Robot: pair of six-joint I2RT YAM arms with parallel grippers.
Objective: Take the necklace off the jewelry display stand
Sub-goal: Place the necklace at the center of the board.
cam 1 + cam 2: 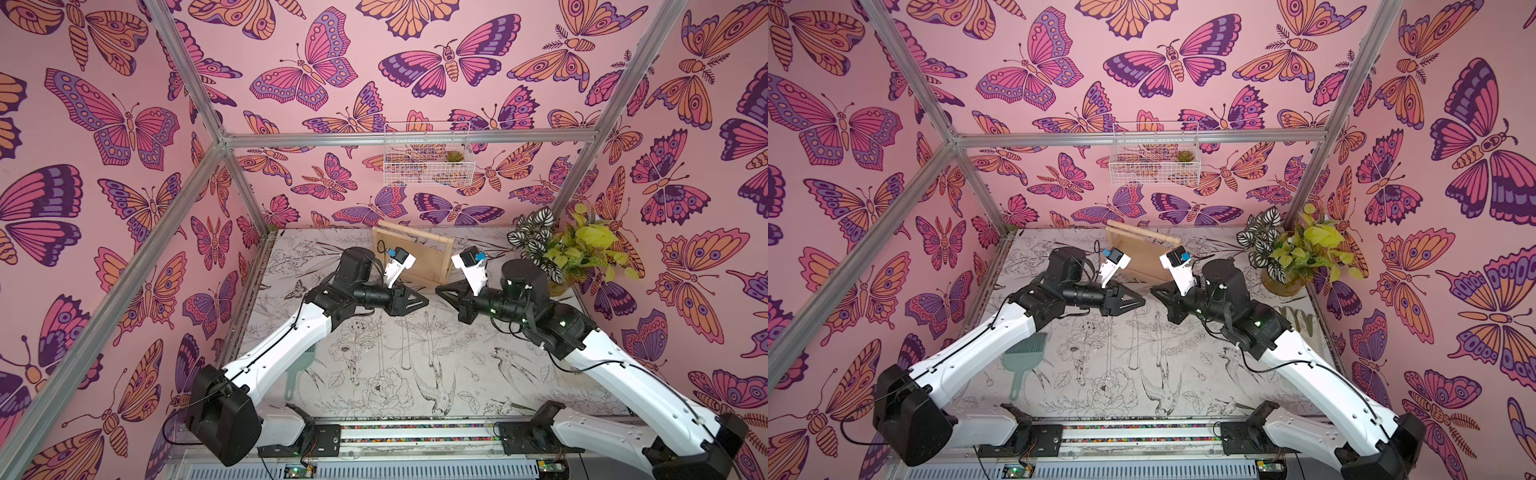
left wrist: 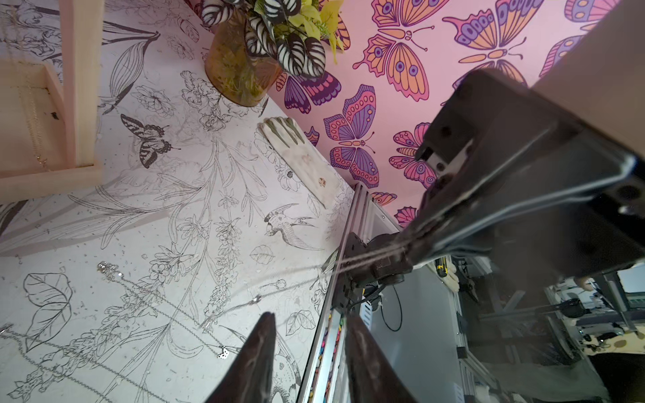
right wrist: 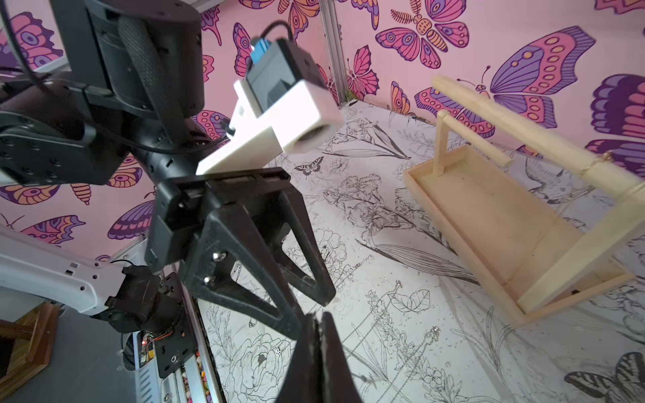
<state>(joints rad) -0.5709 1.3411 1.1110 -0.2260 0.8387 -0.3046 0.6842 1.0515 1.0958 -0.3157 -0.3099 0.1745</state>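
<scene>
The right gripper (image 1: pixel 441 288) is held just in front of the jewelry display stand (image 1: pixel 419 257), with its jaws clenched on the necklace (image 2: pixel 257 298). In the left wrist view the thin chain is seen stretched from those jaw tips out over the surface (image 1: pixel 374 340), clear of the stand and blurred along its length. The left gripper (image 2: pixel 310 315) is placed near the right one, also just in front of the stand, and its jaws are released, with the two fingers set apart. In both top views the two grippers are pointed at each other, tips close together. Other chains (image 2: pixel 108 268) are laid flat on the surface in front of the stand. A fine chain with a gold ring (image 3: pixel 607 157) is hung from the stand's crossbar (image 3: pixel 523 139). A potted plant (image 1: pixel 557 249) is set beside the stand, on the right arm's side.
</scene>
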